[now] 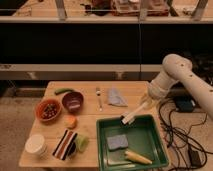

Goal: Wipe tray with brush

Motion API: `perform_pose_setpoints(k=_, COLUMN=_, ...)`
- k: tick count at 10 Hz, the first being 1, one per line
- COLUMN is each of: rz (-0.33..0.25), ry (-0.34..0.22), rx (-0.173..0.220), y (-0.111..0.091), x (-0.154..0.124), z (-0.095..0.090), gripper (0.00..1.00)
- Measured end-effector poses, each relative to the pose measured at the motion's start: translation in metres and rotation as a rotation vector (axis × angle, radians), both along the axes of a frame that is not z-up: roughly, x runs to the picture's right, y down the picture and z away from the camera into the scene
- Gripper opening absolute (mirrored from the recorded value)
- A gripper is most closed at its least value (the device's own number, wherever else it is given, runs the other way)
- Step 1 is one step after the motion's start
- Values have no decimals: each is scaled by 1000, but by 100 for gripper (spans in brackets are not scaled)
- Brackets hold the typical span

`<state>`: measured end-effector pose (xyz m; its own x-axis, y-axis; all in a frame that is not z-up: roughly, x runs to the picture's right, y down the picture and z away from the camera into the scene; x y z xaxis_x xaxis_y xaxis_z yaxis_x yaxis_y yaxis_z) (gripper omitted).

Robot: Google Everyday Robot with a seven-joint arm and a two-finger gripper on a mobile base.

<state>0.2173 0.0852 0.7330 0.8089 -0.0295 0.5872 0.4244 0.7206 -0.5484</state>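
Well, nearest the front edge of the wooden table (pixel 89 120) stand a white cup (pixel 36 144) and a striped object (pixel 65 143) just beside a light-green sponge block (pixel 82 143), all at the left. To the right of them lies the tray (pixel 153 142), dark green and filling the table's near right corner. In it lie a grey-blue sponge (pixel 117 142) and, nearer the front rim, a long yellow item (pixel 138 157) that I cannot name. The brush (pixel 133 113) slants down over the tray's far rim, its dark head near the middle of that rim and its white handle rising to the right; whether the head touches the tray I cannot tell. My gripper (pixel 145 104) is closed on the upper end of that handle, just beyond the tray's far edge, and my white arm (pixel 175 75) bends away to the right. Farther back at the left are a small orange fruit (pixel 71 121), an orange bowl (pixel 49 110) of mixed food and a dark bowl (pixel 73 101). Beyond those lie a metal fork (pixel 99 97), a crumpled grey-blue cloth (pixel 117 97) and a green vegetable (pixel 63 91) by the far edge
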Motion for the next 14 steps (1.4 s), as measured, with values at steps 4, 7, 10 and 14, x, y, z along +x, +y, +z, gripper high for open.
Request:
perform_pose_setpoints(k=4, rz=-68, ry=-11, rx=7, y=28, x=0, z=-30, gripper=0)
perform_pose_setpoints(k=7, rz=-110, ry=22, rx=-20, y=73, x=14, z=-15, gripper=0)
perform_pose_setpoints(k=10, rz=-147, ry=99, rx=-67, y=118, x=45, z=12, gripper=0)
perform_pose_setpoints(k=14, rz=-133, ry=242, rx=-93, y=133, x=109, z=21, gripper=0)
